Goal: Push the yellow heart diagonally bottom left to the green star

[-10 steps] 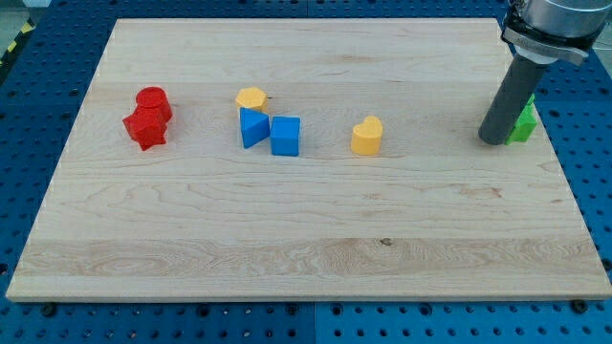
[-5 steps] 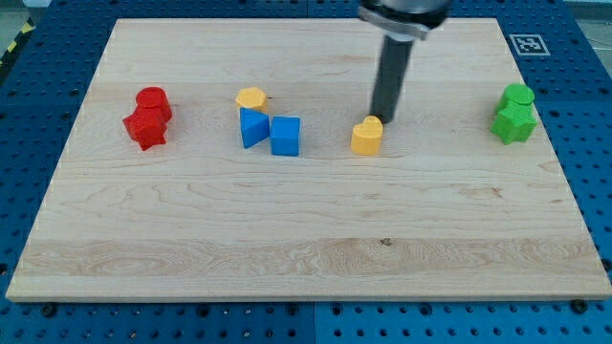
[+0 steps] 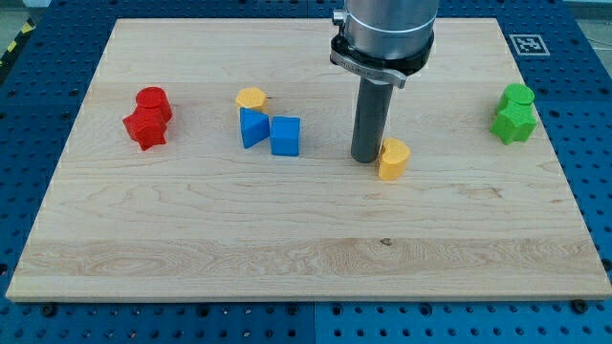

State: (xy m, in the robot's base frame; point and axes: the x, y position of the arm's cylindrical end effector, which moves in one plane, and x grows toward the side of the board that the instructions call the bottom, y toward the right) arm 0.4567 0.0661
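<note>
Board point(image 3: 191, 239): pale wooden table top, lying on a blue perforated base point(image 3: 29, 96); its bottom strip nearest the viewer carries no blocks.
Yellow heart point(image 3: 393, 159): the block closest to the view's bottom, just right of centre, standing upright on the wood.
My tip point(image 3: 365, 158): touching or just beside the yellow heart's left edge, on its upper-left side; the dark rod rises straight from it to a broad grey collar at the view's top.
Fingers: there are none; the arm ends in the plain rod, so it grips nothing and only presses against the heart's side.
Blue cube point(image 3: 285, 136): left of my tip, well apart from it, in the middle band of the board.
Blue triangular block point(image 3: 252, 126): touching or just beside the blue cube's left face.
Yellow hexagonal block point(image 3: 251, 97): directly above the blue triangular block, close to it.
Red star-like block point(image 3: 145, 127): far toward the view's left, near that edge.
Red cylinder point(image 3: 153, 100): just behind the red star-like block, touching it.
Green star point(image 3: 513, 122): far toward the view's right, well apart from the yellow heart and higher in the view than it.
Green cylinder point(image 3: 518, 96): just behind the green star, touching it.
Marker tag point(image 3: 528, 44): black-and-white square on the blue base, just outside the board's top right corner.
</note>
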